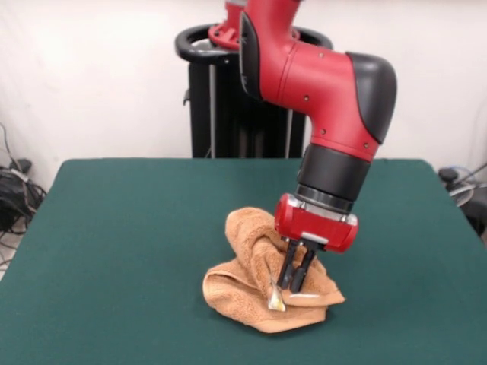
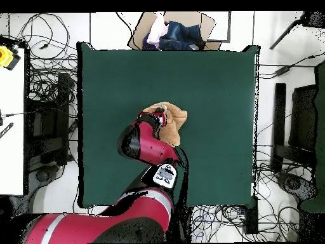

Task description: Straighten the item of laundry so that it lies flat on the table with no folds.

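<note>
The orange-tan towel (image 1: 243, 293) lies crumpled in a heap on the dark green table (image 1: 114, 228), roughly in the middle. Part of it is bunched up into a raised fold behind the gripper. A small white label (image 1: 275, 301) shows at its front. My gripper (image 1: 295, 287) points down onto the heap, its two black fingers close together and pinching a fold of the towel. In the overhead view the towel (image 2: 174, 124) shows mid-table (image 2: 216, 82), partly hidden under the gripper (image 2: 161, 119) and arm.
The black pedestal (image 1: 228, 99) stands behind the table's far edge. Cables (image 1: 15, 190) lie on the floor at the left. In the overhead view a box of clothes (image 2: 171, 32) sits beyond the table edge, and a white side table (image 2: 11, 127) stands at the left.
</note>
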Robot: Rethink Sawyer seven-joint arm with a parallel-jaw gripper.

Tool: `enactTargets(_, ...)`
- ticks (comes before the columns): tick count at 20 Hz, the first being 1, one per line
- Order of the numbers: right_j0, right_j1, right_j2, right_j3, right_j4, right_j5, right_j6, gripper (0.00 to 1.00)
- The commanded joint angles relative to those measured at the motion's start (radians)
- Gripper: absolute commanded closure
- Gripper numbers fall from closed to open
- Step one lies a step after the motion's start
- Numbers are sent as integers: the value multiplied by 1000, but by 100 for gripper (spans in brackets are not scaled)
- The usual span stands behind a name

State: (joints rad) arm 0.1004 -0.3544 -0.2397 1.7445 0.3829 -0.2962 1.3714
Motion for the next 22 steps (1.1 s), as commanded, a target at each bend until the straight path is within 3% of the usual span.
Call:
enactTargets(1, -7, -7, 123, 102, -12, 93, 261, 100)
enactTargets(22, 44, -136, 73, 237, 23, 172, 258, 100)
